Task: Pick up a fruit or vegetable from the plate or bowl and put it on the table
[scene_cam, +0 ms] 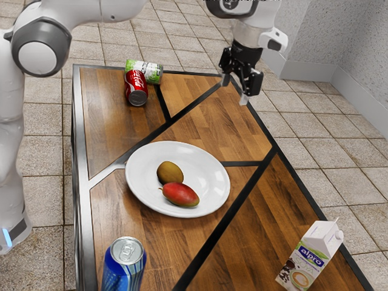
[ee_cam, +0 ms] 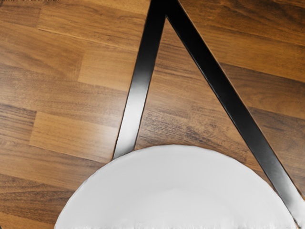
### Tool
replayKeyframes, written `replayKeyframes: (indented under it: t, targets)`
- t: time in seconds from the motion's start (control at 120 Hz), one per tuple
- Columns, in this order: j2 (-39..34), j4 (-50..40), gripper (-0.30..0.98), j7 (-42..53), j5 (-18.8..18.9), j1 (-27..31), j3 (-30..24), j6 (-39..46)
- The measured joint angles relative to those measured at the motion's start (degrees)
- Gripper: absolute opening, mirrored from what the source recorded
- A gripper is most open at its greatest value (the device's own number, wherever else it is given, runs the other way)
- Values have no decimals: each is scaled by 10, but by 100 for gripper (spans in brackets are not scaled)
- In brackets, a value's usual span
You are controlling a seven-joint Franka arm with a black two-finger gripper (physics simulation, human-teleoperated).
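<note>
High above the table's far edge in the exterior view, my gripper is open, its two fingertips apart with nothing between them. The white plate lies on the table, lower and nearer the camera than the hand. On it rest two fruits that look like mangoes: a greenish-brown one and, up against it, a red one. In the wrist view a part of the white plate appears; neither fruit is visible on that part.
A red can and a green-and-white can lie at the table's far end. A blue can stands near the camera, and an alpro carton is at the exterior view's lower right. Black strips cross the wooden table.
</note>
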Motion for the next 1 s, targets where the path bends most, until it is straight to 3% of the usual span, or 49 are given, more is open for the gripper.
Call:
replayKeyframes:
  t: [0.267, 0.517, 0.683, 0.842, 1.0]
  targets:
    - [-3, 17, 68, -2, 13, 3, -4, -5]
    - [6, 2, 68, 23, -12, 4, -8, -31]
    - [11, -6, 68, 81, 13, -15, -92, -71]
    - [6, -32, 68, 131, 25, -15, -189, -40]
    - [-38, -119, 68, 184, 10, -20, -217, 21]
